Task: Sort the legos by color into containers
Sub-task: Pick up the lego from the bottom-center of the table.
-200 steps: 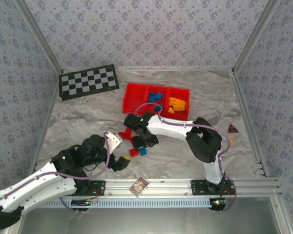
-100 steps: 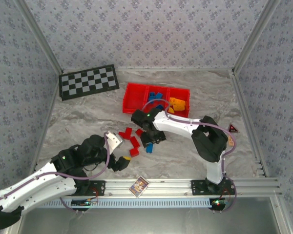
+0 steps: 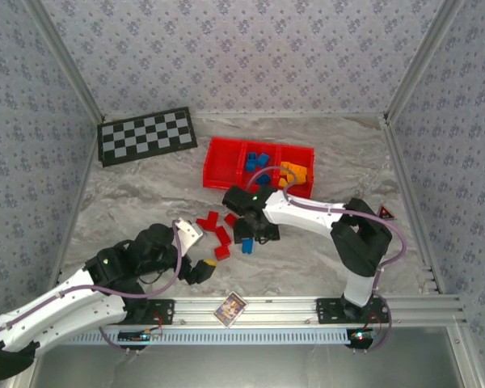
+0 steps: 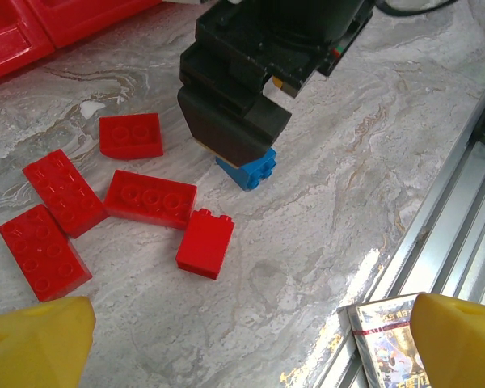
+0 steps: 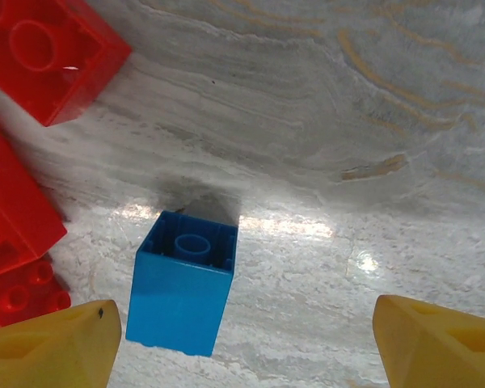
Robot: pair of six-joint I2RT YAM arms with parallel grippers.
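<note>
While the left gripper [image 3: 198, 249] is idling open and empty, the blue brick [image 5: 182, 295] is lying on the table [image 4: 372, 162] just right of the red bricks [image 4: 149, 198], sitting off-centre under the spread, empty fingers of the right gripper [image 5: 246, 343], so closing is risking shoving it aside.

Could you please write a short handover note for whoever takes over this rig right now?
Left gripper: open, holding nothing, above the table near the loose red bricks.
Right gripper: open, low over one blue brick that lies on the table, not gripped.
Tray: blue bricks in the middle compartment, orange bricks in the right one.
Done: orange and several blue bricks are in the tray.
Left: the one blue brick, then five red bricks on the table, presumably for the left compartment.
</note>
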